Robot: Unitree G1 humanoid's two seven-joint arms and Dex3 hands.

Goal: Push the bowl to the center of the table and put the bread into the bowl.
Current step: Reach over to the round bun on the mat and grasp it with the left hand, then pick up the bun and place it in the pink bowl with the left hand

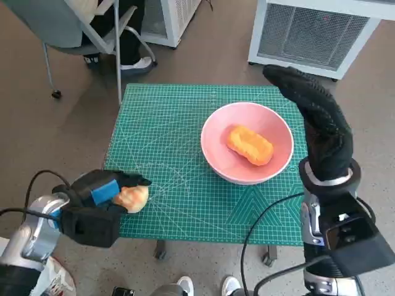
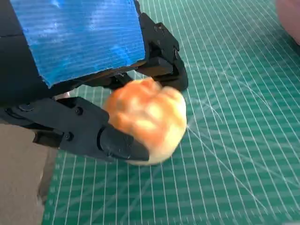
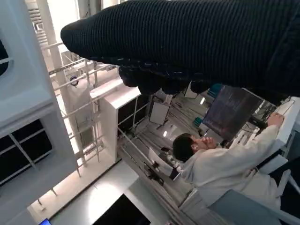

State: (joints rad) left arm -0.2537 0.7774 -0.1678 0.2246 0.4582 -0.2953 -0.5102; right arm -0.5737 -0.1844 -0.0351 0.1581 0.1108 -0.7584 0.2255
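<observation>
1. Head view: a round bread (image 1: 131, 198) is held by the left hand (image 1: 99, 196) at the mat's (image 1: 160, 132) near left corner. The pink bowl (image 1: 247, 143), smooth and stiff, already contains an oblong bread (image 1: 249, 145). The right hand (image 1: 315, 117) is raised, fingers straight, holding nothing.
2. Left wrist view: the bread (image 2: 147, 119) is glossy and probably soft and light; its sides are pinched by the black fingers (image 2: 117, 143).
3. Right wrist view: the knitted glove (image 3: 197, 42), a person (image 3: 225, 164) and the room are seen.

one pink bowl (image 1: 247, 143), two breads: one in the bowl (image 1: 250, 145), one by the left hand (image 1: 132, 198); one green mat (image 1: 166, 135), one chair (image 1: 80, 28).
</observation>
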